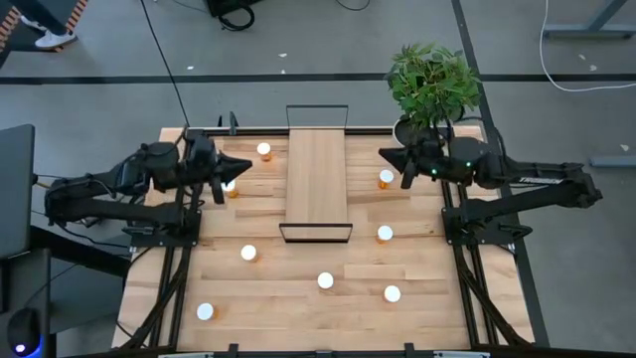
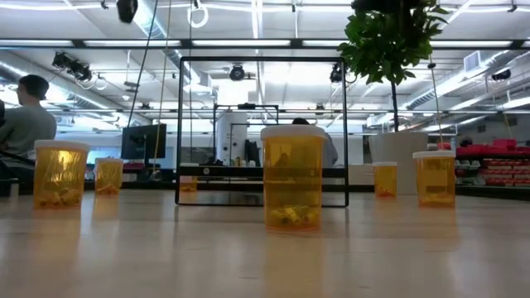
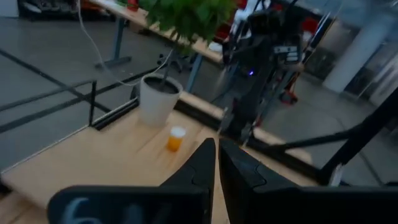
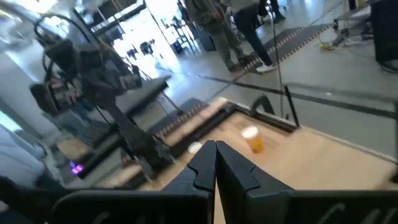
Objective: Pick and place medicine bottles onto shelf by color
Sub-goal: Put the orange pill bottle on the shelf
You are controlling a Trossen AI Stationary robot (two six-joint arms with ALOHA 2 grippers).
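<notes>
Bottles lie scattered over the surface (image 1: 298,308), none yet on the shelf (image 1: 317,184), whose long axis runs from the near edge toward the far edge midway between the two arms; eight white caps can be counted from above. Left of the shelf stand a bottle (image 1: 263,150) near the far edge, one (image 1: 231,188) just beside the left gripper (image 1: 237,166), one (image 1: 248,253) nearer the front and one (image 1: 205,311) at the front corner; right of it stand a bottle (image 1: 386,178) just beside the right gripper (image 1: 390,156), another (image 1: 385,234) nearer the shelf's front end, and one (image 1: 325,280) (image 1: 393,293) toward the front; one more stands straight in front of the shelf's front end.

Both grippers hover above the surface with jaws pressed together, holding nothing; each wrist view shows the dark fingers (image 3: 205,165) (image 4: 214,162) meeting at a point.

The deciding relation is nearness: each arm has a bottle close below its tip, toward the front of the surface, and the upright bottles call for jaws opened first and lowered from above. Either arm looks equally placed to start. A potted plant (image 1: 433,80) stands behind the right arm.
</notes>
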